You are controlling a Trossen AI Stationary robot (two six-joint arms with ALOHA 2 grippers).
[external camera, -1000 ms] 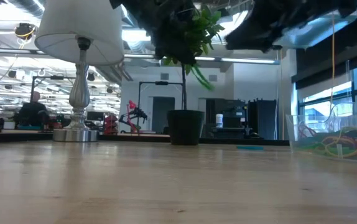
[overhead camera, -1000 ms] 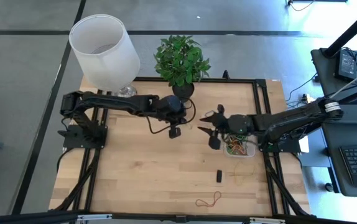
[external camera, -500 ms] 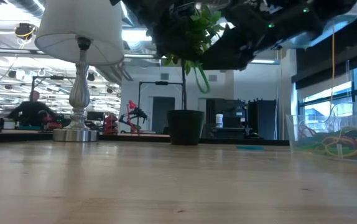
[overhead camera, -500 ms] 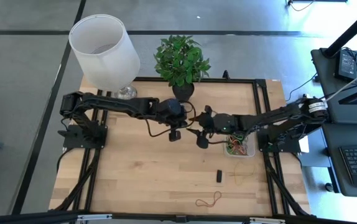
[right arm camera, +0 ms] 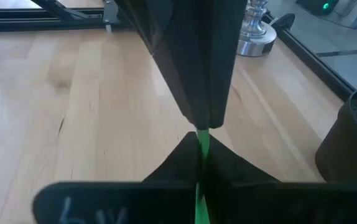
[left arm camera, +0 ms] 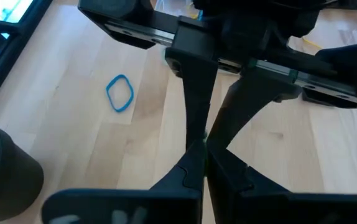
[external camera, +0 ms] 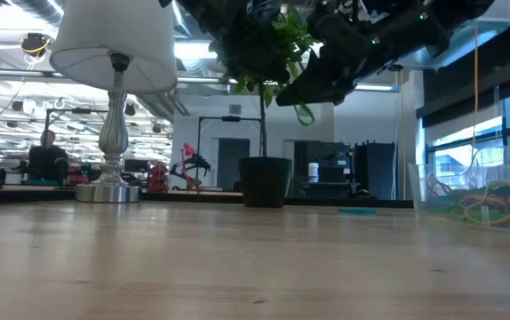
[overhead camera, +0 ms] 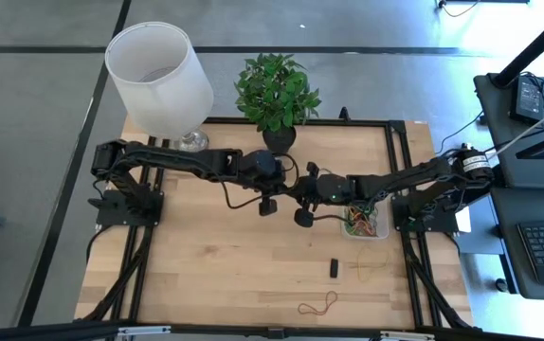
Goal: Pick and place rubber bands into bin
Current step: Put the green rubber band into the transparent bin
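Two grippers meet tip to tip at frame centre in the high view: the left gripper and the right gripper, both clenched on one green rubber band. The low view shows its loop dangling above the wooden table. The bin, right of centre, holds a tangle of bands. Two more bands lie loose at lower centre, beside one black block. The left wrist view and the low view show a blue band. One lamp and one potted plant stand at the top edge; an office lies beyond.
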